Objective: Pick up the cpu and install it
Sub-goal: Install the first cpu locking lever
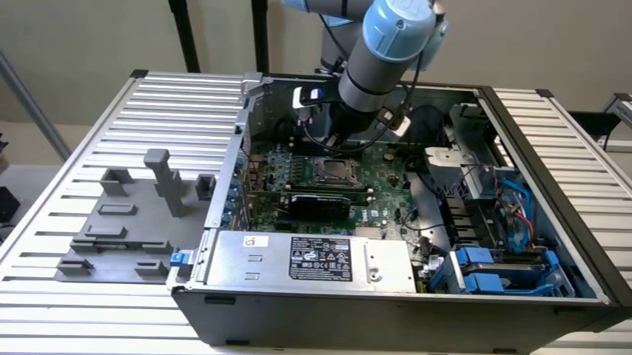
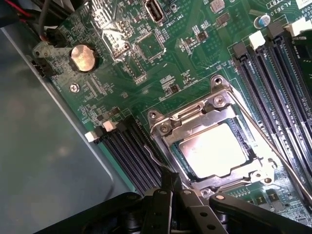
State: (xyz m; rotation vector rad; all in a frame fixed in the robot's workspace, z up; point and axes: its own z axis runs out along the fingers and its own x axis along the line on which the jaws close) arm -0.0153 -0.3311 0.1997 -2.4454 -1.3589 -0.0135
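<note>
The cpu [image 2: 214,148] lies flat inside the metal-framed socket [image 2: 187,122] on the green motherboard [image 2: 161,73], its pale silvery top showing through the frame's window. My gripper [image 2: 169,181] is shut, with nothing visible between its dark fingertips. The tips sit at the socket's edge next to a thin metal lever [image 2: 151,158]; I cannot tell whether they touch it. In the exterior view the arm reaches down into the open computer case, and the gripper [image 1: 333,144] hangs just above the socket [image 1: 332,169].
Black memory slots [image 2: 273,83] flank the socket on both sides, and a coin battery [image 2: 84,57] sits further off. A long black expansion card [image 1: 318,198], the power supply [image 1: 306,259] and blue drive bays [image 1: 493,266] crowd the case. A grey fixture [image 1: 129,222] stands on the slatted table.
</note>
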